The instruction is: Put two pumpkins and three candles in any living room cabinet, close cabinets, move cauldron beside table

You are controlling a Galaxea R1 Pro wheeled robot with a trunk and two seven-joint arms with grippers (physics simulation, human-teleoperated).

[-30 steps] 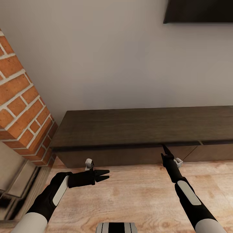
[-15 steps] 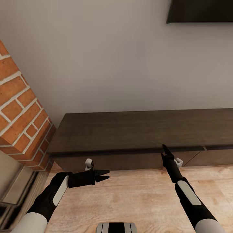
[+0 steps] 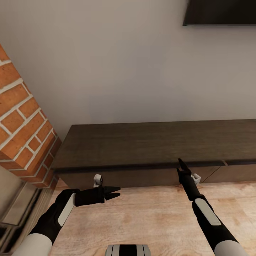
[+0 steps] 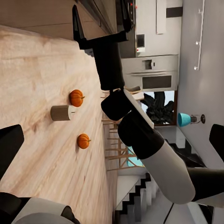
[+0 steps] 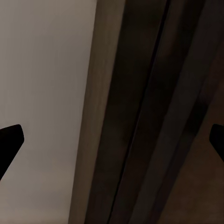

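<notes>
The long dark-brown cabinet [image 3: 156, 142] stands against the wall with its fronts shut. My right gripper [image 3: 182, 165] is open, its tips at the cabinet's upper front edge. The right wrist view looks straight at the cabinet's front seam [image 5: 140, 121] from close up, between the wide-spread fingers of that gripper [image 5: 112, 140]. My left gripper [image 3: 115, 193] is open and empty above the floor, pointing right. The left wrist view has two orange pumpkins [image 4: 76, 98] [image 4: 83, 141] and one grey-beige candle [image 4: 59, 113] on the wooden floor beyond my right arm [image 4: 112, 70].
A brick fireplace column [image 3: 25, 124] rises at the left, close to the cabinet's end. A dark wall-mounted panel [image 3: 220, 12] hangs above right. Light wooden floor [image 3: 149, 217] lies between me and the cabinet. Kitchen ovens [image 4: 154, 70] and chairs show far off in the left wrist view.
The whole head picture shifted slightly a second ago, so the camera moved a little. Both arms hold the same pose, and nothing has changed in the last half second.
</notes>
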